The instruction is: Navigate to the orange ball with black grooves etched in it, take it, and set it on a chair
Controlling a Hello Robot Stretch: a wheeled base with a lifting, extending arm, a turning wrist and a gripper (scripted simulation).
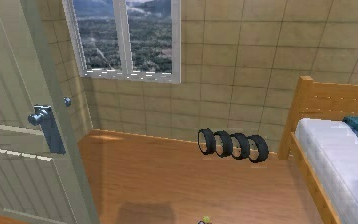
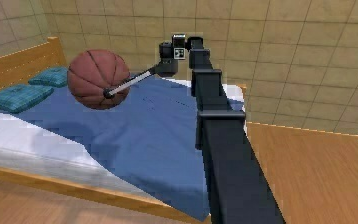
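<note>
The orange ball [image 2: 92, 72], with dark grooves across it, hangs at the far end of the hand [image 2: 115, 91], above the blue cover of the bed [image 2: 147, 140] and apparently clear of it. So the hand holds the ball, though how far open its fingers are cannot be told from these pictures. The arm [image 2: 222, 140] stretches out over the mattress to reach it. By this reading, going to the ball and taking it are done. What is left is the second half: carrying it to a chair and setting it down there. Ahead lie a door [image 1: 17, 120], a window [image 1: 127, 35] and a row of black rings [image 1: 230, 145] against the tiled wall, so the robot will likely need to turn and search for a seat.
</note>
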